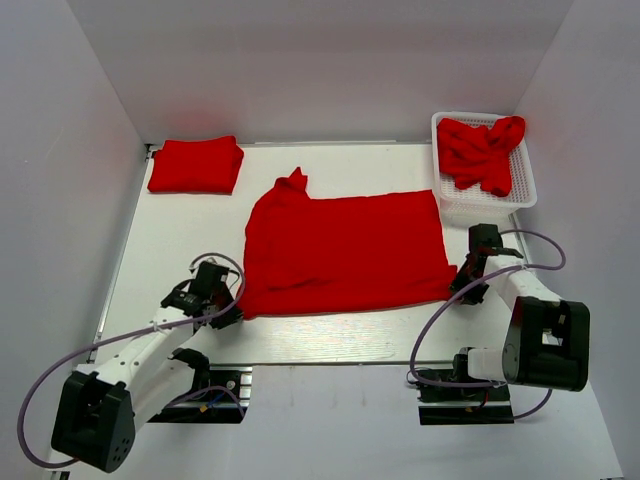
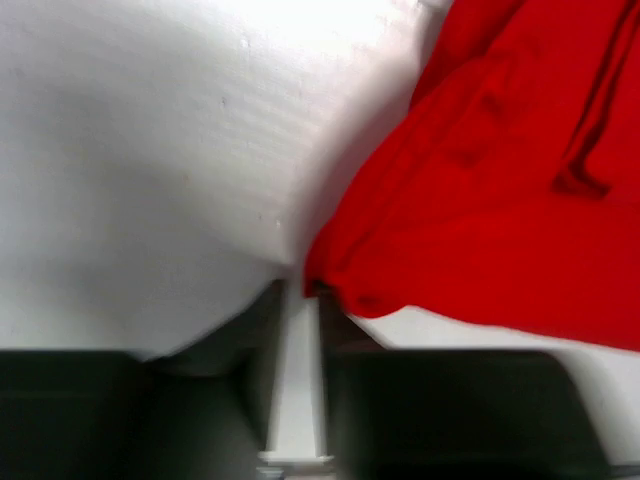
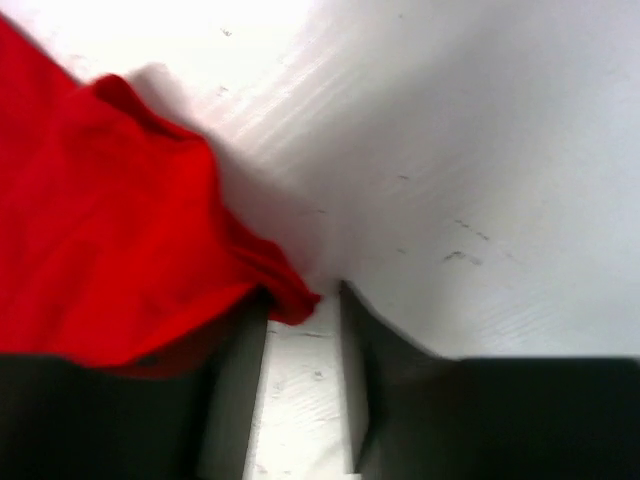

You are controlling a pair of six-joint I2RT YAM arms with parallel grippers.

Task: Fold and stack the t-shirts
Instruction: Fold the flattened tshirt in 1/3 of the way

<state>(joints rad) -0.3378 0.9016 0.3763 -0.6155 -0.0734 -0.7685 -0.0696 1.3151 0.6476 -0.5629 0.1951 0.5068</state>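
T-shirt (image 1: 482,150) crumpled in basket (image 1: 470,208); in wrist views only, both jaws parted, released beside spread t-shirt (image 1: 345,250) corners.

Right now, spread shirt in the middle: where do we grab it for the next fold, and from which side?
On the spread shirt, take the near-left corner with the left jaws and the near-right corner with the right jaws, coming in low from the near side. It lies flat with a straight near hem, and each corner sits at its jaws' tips. The far-left end is bunched.
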